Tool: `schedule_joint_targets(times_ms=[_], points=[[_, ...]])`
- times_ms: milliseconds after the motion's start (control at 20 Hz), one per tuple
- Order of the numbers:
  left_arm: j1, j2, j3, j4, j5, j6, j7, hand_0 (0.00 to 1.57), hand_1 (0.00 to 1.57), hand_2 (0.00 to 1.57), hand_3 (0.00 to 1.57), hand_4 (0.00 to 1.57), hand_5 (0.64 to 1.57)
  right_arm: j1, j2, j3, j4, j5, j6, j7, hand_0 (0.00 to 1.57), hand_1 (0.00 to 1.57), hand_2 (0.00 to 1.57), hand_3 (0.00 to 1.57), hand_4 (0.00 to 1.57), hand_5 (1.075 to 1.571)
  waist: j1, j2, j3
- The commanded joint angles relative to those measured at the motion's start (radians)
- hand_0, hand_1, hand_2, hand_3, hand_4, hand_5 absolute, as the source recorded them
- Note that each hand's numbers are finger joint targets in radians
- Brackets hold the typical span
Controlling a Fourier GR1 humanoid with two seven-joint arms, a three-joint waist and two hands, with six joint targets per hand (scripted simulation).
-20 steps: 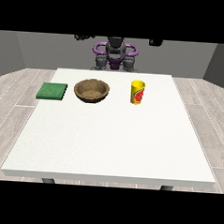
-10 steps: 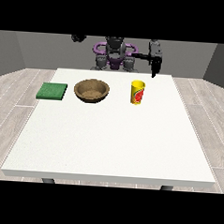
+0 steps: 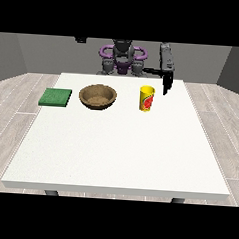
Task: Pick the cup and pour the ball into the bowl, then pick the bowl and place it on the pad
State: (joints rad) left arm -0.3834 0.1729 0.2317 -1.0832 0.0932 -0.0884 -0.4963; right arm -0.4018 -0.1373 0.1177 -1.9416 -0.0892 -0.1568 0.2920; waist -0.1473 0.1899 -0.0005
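Observation:
A yellow cup (image 3: 147,98) with a red mark stands upright on the white table (image 3: 120,146), right of centre at the back. No ball shows; the cup's inside is hidden. To its left sits a brown wooden bowl (image 3: 98,96), and further left a green pad (image 3: 55,97) lies flat. The hand at the view's right (image 3: 167,82) hangs above the table's back edge, just right of the cup and apart from it, its fingers spread wide, one pointing left and the other down. Only a dark sliver of the hand at the view's left (image 3: 80,39) shows at the top edge.
The robot's purple and grey torso (image 3: 122,59) stands behind the table's back edge. Wide bare table surface stretches from the three objects to the near edge. Grey plank floor surrounds the table.
The arm at the view's right has swung down and forward from shoulder height, bringing its hand close to the cup's right side. Cup, bowl and pad have not moved.

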Motion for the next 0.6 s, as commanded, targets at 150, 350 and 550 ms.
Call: schedule_joint_targets(times_ms=[150,350,550], points=[[-0.013,-0.010,0.010,0.148,-0.013,0.004,-0.134,0.00,0.00,0.00,0.00,0.00,1.432,0.048,-0.075,-0.153,0.008,-0.124,0.121,-0.056,0.00,0.00,0.00,0.00,0.00,1.567,-0.016,0.015,0.0006],[-0.083,0.037,0.075,0.319,0.001,0.017,-0.202,0.00,0.00,0.00,0.00,0.00,1.418,0.070,-0.058,-0.101,-0.116,-0.111,0.108,0.030,0.00,0.00,0.00,0.00,0.00,1.568,-0.081,0.023,-0.0001],[-0.129,0.042,0.090,0.405,-0.001,0.033,-0.277,0.00,0.00,0.00,0.00,0.00,1.429,0.094,-0.059,-0.115,-0.164,-0.142,0.129,0.035,0.00,0.00,0.00,0.00,0.00,1.567,-0.107,0.059,-0.0003]])
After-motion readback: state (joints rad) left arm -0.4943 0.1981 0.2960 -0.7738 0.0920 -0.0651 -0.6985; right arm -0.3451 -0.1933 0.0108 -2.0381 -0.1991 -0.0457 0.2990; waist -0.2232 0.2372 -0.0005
